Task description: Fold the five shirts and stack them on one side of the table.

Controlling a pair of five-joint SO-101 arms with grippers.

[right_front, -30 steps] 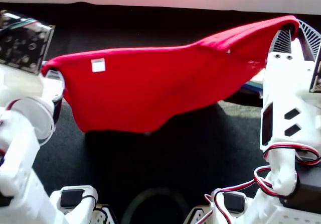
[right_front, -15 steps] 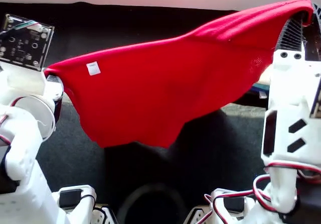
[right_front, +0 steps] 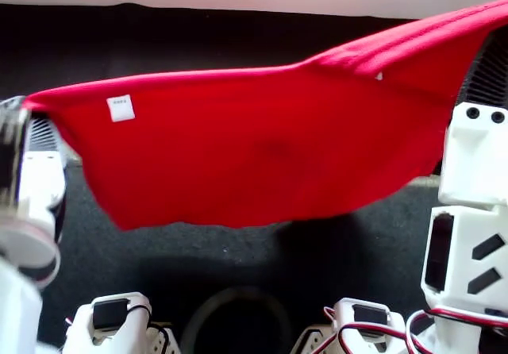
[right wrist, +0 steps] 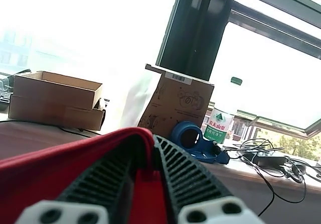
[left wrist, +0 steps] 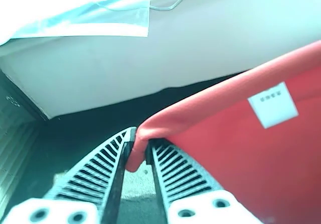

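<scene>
From the high view, the red shirt (right_front: 262, 155) hangs spread in the air between the two arms, above the dark table (right_front: 238, 36). One end is caught at the left gripper (right_front: 40, 132). The other end is held higher at the right gripper (right_front: 486, 72), so the top edge slopes up toward the right arm. A white tag (right_front: 121, 109) sits on the cloth near the left end (the lower hem sags loose below it).

In the left wrist view, the left gripper (left wrist: 136, 146) has its ribbed fingers (left wrist: 175, 169) pressed together on a bunched corner of the red shirt (left wrist: 241, 158). The white tag (left wrist: 273, 105) lies near that corner.

In the right wrist view, the right gripper (right wrist: 150, 146) is clamped on a fold of the red shirt (right wrist: 55, 166), and the cloth drapes over one finger. Behind it stand cardboard boxes (right wrist: 55, 101) and a bottle (right wrist: 218, 126) near a window.
</scene>
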